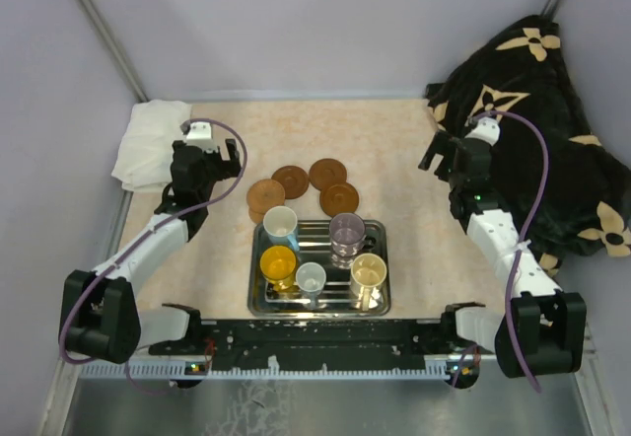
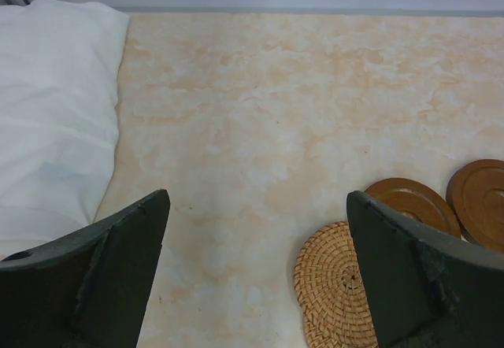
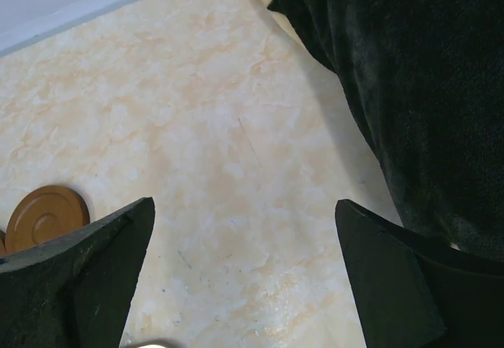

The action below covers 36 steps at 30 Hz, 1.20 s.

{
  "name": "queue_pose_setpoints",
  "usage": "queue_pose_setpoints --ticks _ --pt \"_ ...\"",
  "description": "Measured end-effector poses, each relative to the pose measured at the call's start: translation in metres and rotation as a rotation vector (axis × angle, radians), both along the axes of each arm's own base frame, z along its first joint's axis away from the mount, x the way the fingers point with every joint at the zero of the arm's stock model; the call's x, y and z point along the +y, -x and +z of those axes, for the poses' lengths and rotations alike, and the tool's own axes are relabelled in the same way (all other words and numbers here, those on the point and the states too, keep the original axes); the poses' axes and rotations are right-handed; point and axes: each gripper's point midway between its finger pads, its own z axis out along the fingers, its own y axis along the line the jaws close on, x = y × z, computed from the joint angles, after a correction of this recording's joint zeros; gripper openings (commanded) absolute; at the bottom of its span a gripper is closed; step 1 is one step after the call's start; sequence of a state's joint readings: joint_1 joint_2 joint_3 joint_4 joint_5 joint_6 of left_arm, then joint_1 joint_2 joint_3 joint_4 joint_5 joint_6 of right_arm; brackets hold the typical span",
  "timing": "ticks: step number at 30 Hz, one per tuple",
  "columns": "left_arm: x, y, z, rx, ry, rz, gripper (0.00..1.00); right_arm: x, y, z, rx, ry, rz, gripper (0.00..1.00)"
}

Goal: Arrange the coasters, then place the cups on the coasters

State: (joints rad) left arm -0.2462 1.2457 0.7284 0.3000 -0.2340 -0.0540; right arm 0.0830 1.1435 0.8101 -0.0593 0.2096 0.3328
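Blanket folds (image 1: 552, 140), black with beige flowers, heap at the far right; a white cloth (image 1: 148, 140) lies far left. The steel tray (image 1: 314, 244) sits near centre holding all five cups (image 1: 280, 224), with the coasters (image 1: 327, 173) clustered just beyond its far edge. Left gripper (image 2: 256, 269) and right gripper (image 3: 244, 277) hang spread wide, holding nothing.

Cups (image 1: 346, 229) in tray (image 1: 318, 249) (coasters (image 1: 290, 181) just behind it)

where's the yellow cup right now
In the top view, the yellow cup stands on the left side of the steel tray, just nearer the arm bases than the light blue cup, with the small grey-white cup to its right.
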Motion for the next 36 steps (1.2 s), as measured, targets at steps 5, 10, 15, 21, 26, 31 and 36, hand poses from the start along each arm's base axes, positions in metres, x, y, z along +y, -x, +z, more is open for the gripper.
queue_pose_setpoints --ticks 5,10,15,21,26,31,36 --pt "0.001 0.0 0.0 0.0 -0.001 0.006 1.0 0.0 0.001 -0.003 0.007 0.002 -0.001 0.99" --pt "0.003 0.001 -0.001 0.0 -0.004 0.014 1.0 -0.001 0.002 -0.005 0.011 0.004 -0.005 0.99" --pt "0.005 0.003 0.003 -0.01 -0.004 0.025 1.0 -0.001 0.002 -0.007 0.015 0.004 -0.007 0.99" --pt "0.008 0.003 0.006 -0.023 0.014 0.046 1.0 0.0 0.002 -0.006 0.014 -0.003 0.001 0.99" --pt "0.009 0.002 0.004 -0.021 0.05 0.069 1.0 0.006 -0.001 -0.015 0.037 -0.032 0.016 0.99" --pt "-0.002 -0.012 -0.012 0.048 0.035 0.029 1.0 0.019 -0.008 -0.029 0.074 -0.094 0.074 0.99" --pt "-0.016 -0.031 -0.036 0.168 0.015 -0.022 1.0 0.034 -0.021 -0.035 0.106 -0.109 0.137 0.99"
